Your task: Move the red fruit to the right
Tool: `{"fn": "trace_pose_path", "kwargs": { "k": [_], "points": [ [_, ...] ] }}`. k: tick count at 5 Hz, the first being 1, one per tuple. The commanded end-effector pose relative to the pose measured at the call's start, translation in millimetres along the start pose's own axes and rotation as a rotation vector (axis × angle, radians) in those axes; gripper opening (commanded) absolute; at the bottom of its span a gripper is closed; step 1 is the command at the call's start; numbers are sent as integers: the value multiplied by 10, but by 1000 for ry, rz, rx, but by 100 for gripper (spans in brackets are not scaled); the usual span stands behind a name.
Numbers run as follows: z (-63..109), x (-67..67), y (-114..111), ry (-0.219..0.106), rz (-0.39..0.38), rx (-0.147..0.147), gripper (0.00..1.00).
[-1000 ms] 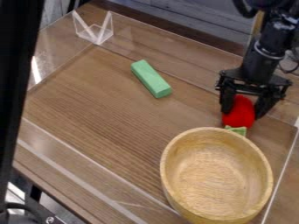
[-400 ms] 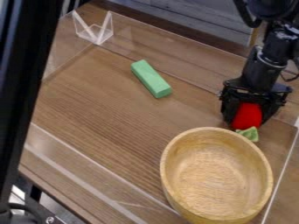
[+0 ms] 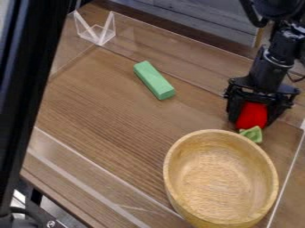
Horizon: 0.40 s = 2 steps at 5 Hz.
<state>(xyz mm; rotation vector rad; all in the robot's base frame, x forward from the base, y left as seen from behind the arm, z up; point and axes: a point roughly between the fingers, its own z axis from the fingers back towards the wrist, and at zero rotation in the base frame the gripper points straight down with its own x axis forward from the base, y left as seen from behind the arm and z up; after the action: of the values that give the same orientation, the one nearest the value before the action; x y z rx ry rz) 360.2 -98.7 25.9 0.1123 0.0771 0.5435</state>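
Observation:
The red fruit (image 3: 251,118) lies on the wooden table at the far right, its light green cap (image 3: 252,134) pointing toward the bowl. My gripper (image 3: 259,103) hangs straight down over it. The black fingers (image 3: 234,96) stand open on either side of the fruit, low near the table. Part of the fruit's top is hidden behind the gripper body. I cannot tell whether the fingers touch the fruit.
A large wooden bowl (image 3: 220,207) sits at the front right, just below the fruit. A flat green block (image 3: 152,79) lies mid-table. A clear plastic stand (image 3: 94,29) is at the back left. Transparent walls edge the table; a dark post fills the left side.
The gripper and the red fruit have shifted a little to the right, and the fruit's green cap now lies further right near the bowl's rim. The fingers have stayed open.

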Motion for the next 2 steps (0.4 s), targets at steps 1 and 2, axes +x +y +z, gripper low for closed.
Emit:
{"fn": "trace_pose_path", "kwargs": {
  "k": [1, 2],
  "points": [
    [194, 118, 10, -36, -37, -29, 100],
    [243, 174, 117, -38, -41, -43, 100]
  ]
}}
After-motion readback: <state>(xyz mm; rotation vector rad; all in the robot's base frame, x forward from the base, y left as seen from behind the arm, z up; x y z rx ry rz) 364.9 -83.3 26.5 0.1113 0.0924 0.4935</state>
